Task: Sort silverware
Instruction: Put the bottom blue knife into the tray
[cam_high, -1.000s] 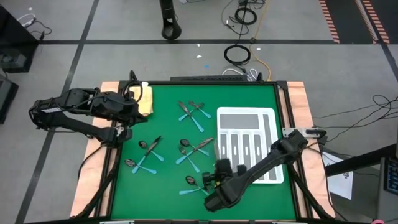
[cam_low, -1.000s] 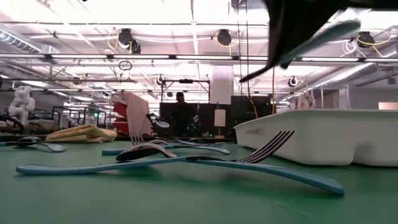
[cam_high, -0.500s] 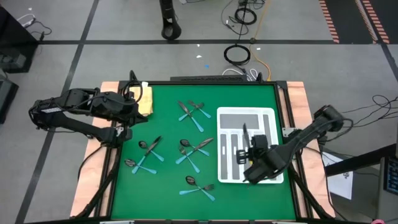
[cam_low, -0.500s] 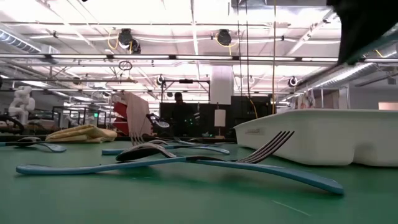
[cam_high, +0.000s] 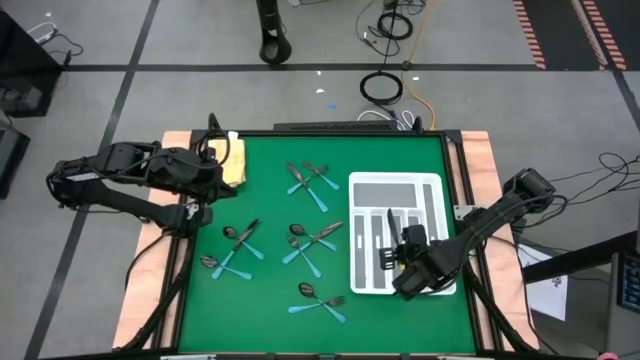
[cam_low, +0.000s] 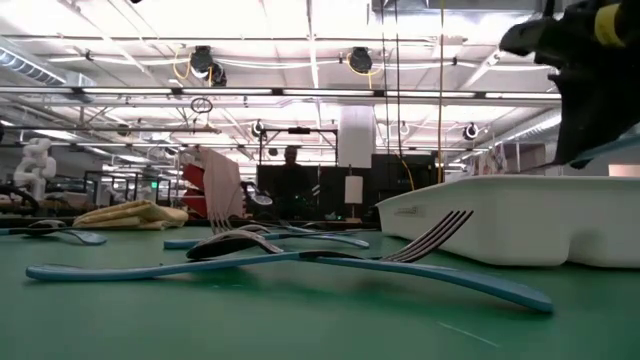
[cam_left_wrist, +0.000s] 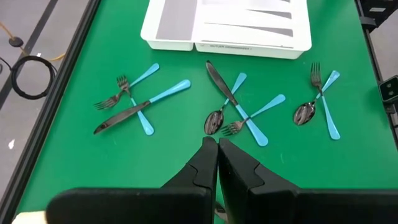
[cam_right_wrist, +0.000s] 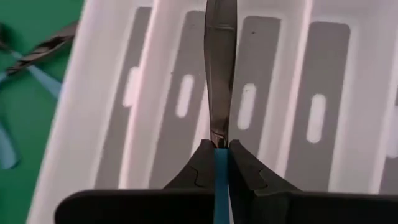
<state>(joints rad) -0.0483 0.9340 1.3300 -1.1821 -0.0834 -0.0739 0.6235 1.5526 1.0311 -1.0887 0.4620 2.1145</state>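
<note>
robotics lab: taped concrete floor (cam_high: 100, 90), loose cables (cam_high: 382, 87), ceiling trusses (cam_low: 300, 92)

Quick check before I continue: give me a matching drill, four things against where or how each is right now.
1. knife
2. left gripper
3. yellow cloth
4. white tray

A. on the right half of the green mat
B. shut, empty
C. clamped in the right gripper, above the tray
D. at the mat's corner by the left arm

Pairs: 1-C, 2-B, 3-D, 4-A
</note>
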